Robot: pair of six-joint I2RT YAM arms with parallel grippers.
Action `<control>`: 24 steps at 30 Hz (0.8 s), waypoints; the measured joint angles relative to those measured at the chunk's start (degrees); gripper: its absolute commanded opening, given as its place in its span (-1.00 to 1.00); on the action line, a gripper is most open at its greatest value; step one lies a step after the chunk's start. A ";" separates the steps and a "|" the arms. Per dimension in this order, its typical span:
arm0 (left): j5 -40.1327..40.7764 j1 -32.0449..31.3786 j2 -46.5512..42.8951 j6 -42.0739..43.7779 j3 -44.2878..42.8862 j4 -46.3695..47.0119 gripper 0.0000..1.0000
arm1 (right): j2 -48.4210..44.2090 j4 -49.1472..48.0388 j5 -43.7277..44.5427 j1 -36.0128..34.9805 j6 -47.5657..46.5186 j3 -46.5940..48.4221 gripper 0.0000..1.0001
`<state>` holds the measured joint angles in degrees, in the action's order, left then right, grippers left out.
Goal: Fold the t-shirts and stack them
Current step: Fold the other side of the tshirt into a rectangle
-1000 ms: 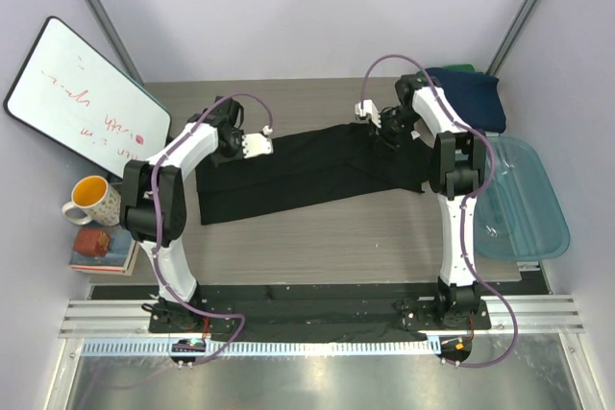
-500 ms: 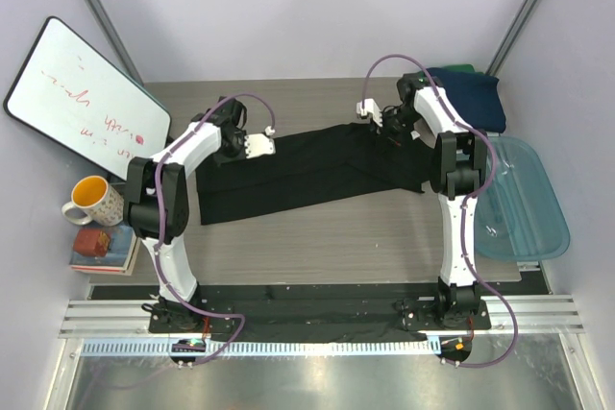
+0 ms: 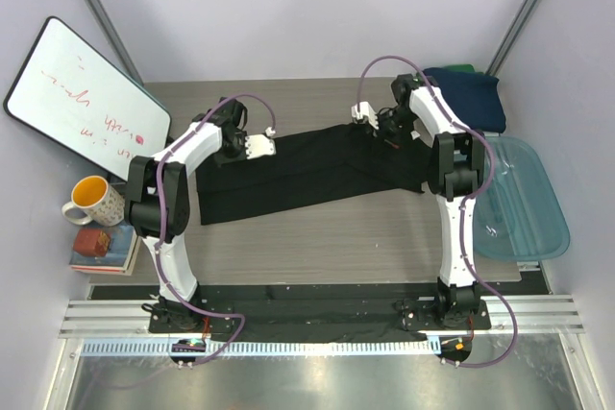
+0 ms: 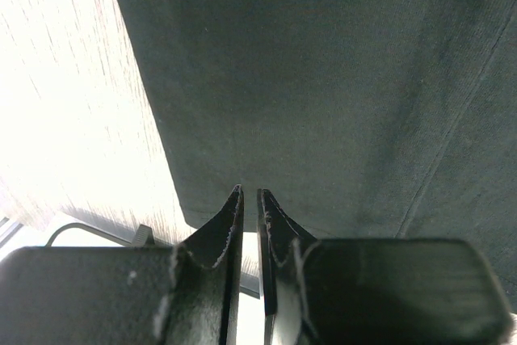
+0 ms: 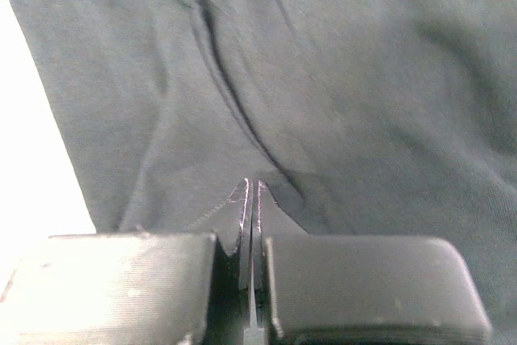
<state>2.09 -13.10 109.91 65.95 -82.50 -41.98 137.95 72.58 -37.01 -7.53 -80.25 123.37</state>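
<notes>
Off at 9 o'clock we've got the whiteboard (image 3: 82,93) and the mug (image 3: 91,201) beside the worktop (image 3: 317,237). Moving in, the left gripper (image 3: 259,147) is all but closed, just above the left end of the black t-shirt (image 3: 307,165). That shirt lies flat mid-worktop, with its long axis running from 8 o'clock up towards 2 o'clock. At its upper-right end we see the right gripper (image 3: 370,120) pressed together on a fold of the cloth. Further right, the navy t-shirt (image 3: 471,98) sits folded at 2 o'clock, and the tub (image 3: 533,208) at 3 o'clock.
</notes>
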 measured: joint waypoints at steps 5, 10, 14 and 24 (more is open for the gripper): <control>-0.11 -0.02 0.00 -0.02 0.00 0.07 -0.78 | -3.45 0.70 0.22 -0.79 -0.68 -3.45 -0.10; -0.20 -0.22 0.00 -0.02 0.00 0.15 -0.78 | -4.87 -1.16 1.16 -0.98 -0.39 -5.14 -0.05; -0.20 -0.39 0.00 -0.02 0.00 0.20 -0.78 | -4.85 -3.15 1.92 -0.96 0.35 -5.31 -0.14; -0.17 -0.39 0.00 -1.03 0.00 0.20 -0.78 | -1.75 -5.57 3.48 0.17 1.38 -3.58 -0.14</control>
<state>1.91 -13.50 109.91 64.93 -82.50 -41.78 136.20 67.00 -33.54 -7.35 -78.87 119.79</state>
